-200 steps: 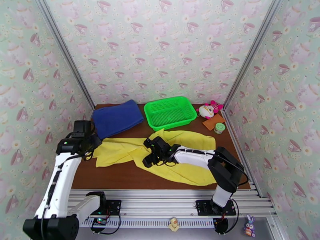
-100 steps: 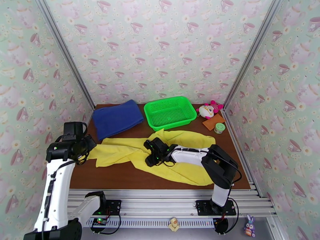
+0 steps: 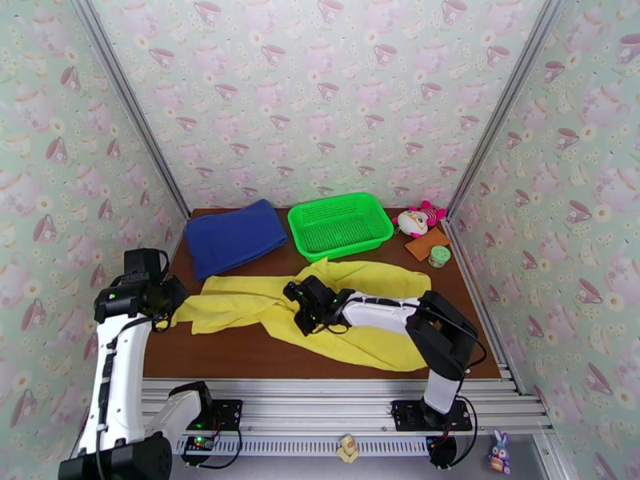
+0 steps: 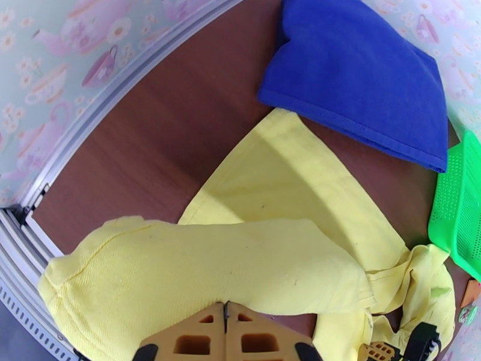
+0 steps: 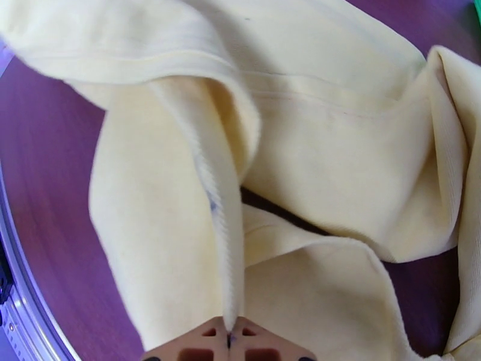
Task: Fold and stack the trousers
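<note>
Both clamped on trousers (image 3: 240,302): left gripper (image 4: 225,307) at 9 o'clock end, right gripper (image 5: 228,332) mid-cloth; your fold axis runs 9–3.

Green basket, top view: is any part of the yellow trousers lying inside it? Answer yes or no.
No, the trousers lie on the table in front of the green basket, outside its rim.

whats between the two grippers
In the top view, a stretch of the yellow trousers runs from the left gripper to the right gripper, both shut on it, over the brown table.
</note>
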